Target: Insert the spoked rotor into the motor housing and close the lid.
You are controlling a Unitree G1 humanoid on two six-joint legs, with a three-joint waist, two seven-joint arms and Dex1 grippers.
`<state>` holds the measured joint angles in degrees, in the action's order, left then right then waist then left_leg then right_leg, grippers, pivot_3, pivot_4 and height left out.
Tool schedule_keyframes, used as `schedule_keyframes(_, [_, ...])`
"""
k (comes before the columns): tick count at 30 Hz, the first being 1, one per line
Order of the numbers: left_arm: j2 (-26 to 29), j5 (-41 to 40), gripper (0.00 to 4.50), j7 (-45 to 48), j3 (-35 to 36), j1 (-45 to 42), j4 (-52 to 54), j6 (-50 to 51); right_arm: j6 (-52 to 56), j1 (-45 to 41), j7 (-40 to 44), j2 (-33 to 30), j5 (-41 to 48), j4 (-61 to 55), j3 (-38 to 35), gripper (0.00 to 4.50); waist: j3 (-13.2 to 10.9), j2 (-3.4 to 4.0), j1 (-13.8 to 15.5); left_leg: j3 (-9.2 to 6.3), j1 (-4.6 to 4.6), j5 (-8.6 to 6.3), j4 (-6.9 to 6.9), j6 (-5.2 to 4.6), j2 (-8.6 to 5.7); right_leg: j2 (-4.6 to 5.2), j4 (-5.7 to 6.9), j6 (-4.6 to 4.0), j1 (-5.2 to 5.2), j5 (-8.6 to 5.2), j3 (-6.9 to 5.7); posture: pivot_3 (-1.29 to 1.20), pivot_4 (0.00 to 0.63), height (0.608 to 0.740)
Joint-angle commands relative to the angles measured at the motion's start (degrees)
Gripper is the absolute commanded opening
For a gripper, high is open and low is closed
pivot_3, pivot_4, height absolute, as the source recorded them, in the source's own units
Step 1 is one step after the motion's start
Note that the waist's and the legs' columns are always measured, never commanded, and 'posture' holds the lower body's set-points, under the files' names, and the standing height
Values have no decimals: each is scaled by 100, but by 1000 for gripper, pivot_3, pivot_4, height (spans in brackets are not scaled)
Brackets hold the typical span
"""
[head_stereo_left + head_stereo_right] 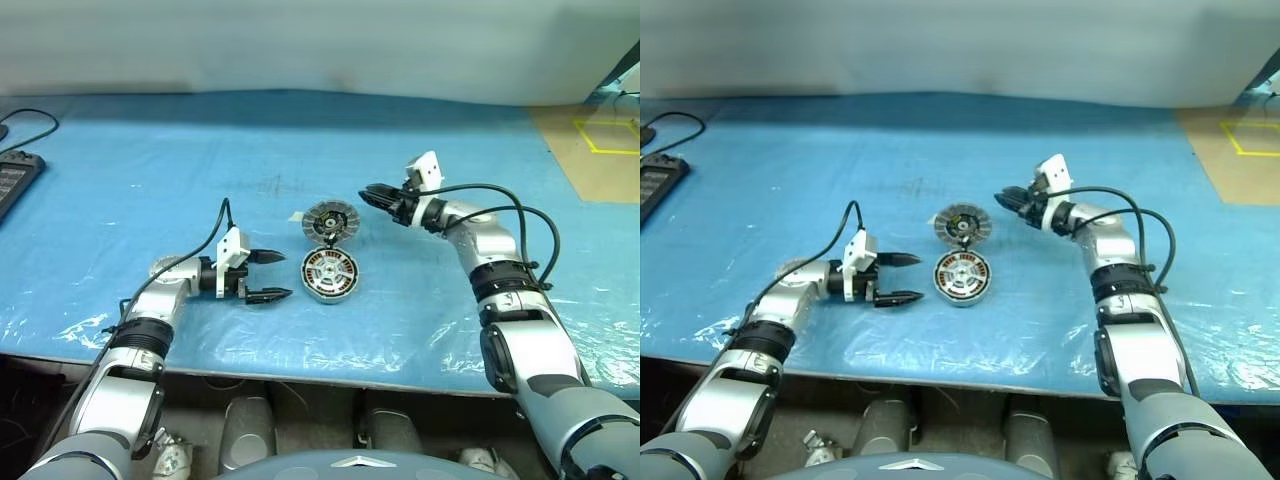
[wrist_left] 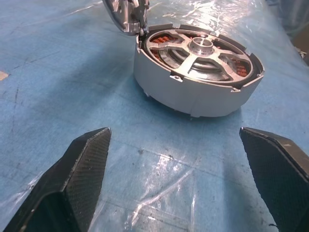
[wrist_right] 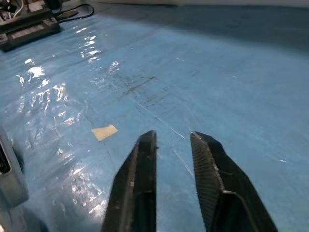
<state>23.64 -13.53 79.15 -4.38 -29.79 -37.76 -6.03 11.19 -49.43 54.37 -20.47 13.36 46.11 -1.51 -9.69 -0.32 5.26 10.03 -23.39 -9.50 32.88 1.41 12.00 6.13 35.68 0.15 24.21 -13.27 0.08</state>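
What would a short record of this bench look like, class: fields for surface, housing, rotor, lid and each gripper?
surface: table under a blue plastic sheet
housing: round grey motor housing lying flat on the sheet
rotor: spoked rotor seated inside the housing, copper windings visible between its spokes
lid: finned lid off the housing, just behind it, its edge meeting the housing's rim
left gripper: open, empty, aimed at the housing
right gripper: fingers a narrow gap apart, empty, above the sheet beside the lid
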Motion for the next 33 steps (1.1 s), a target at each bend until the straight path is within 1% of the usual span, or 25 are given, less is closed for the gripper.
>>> schedule_keyframes(1, [54, -72, 4500, -27, 76, 66, 213, -8, 57, -251, 502, 96, 82, 11, 64, 291, 0, 0, 1, 0, -3, 1, 0, -2, 1, 0, 0, -1, 2, -1, 0, 0, 150, 740])
schedule_keyframes(5, [70, -74, 4500, -45, 67, 144, 327, 29, 305, -292, 950, 218, 269, -254, 41, 291, 0, 0, 3, -1, -10, 4, 0, -17, 3, 0, 0, -3, 6, -2, -2, 0, 150, 740])
schedule_keyframes(8, [72, -68, 4500, -54, 53, 170, 377, 59, 605, -130, 1309, 209, 369, -756, 133, 291, -1, 1, 5, -1, -10, 3, 1, -19, 3, 0, 1, -3, 7, -2, -2, 0, 150, 740])
schedule_keyframes(15, [50, -51, 4500, -37, 14, 114, 373, 95, 1181, 626, 1797, -52, 476, -2270, 490, 291, -1, 1, 25, -2, -10, 4, 0, -18, 4, 0, 0, -3, 7, -2, -2, 0, 150, 740])
schedule_keyframes(21, [48, -41, 4500, -11, 2, 81, 350, 104, 1462, 1404, 1894, -322, 465, -3381, 918, 291, -1, 1, 21, -2, -4, -2, -2, -2, 6, -2, 0, -3, 4, -2, -1, 0, 150, 740])
schedule_keyframes(27, [42, -29, 4500, 9, -9, 55, 326, 113, 1460, 1792, 1793, -446, 397, -3770, 1201, 291, -1, 1, 18, -2, -4, -3, -2, 6, 4, -1, 0, -3, 5, -2, 0, 0, 150, 740])
schedule_keyframes(33, [31, -17, 4500, 10, -14, 30, 301, 111, 857, 2105, 1649, -580, -224, -3567, 1754, 291, 0, -1, 13, -1, -2, -3, -4, 8, 1, 1, -3, -3, 4, -2, 1, 0, 150, 740])
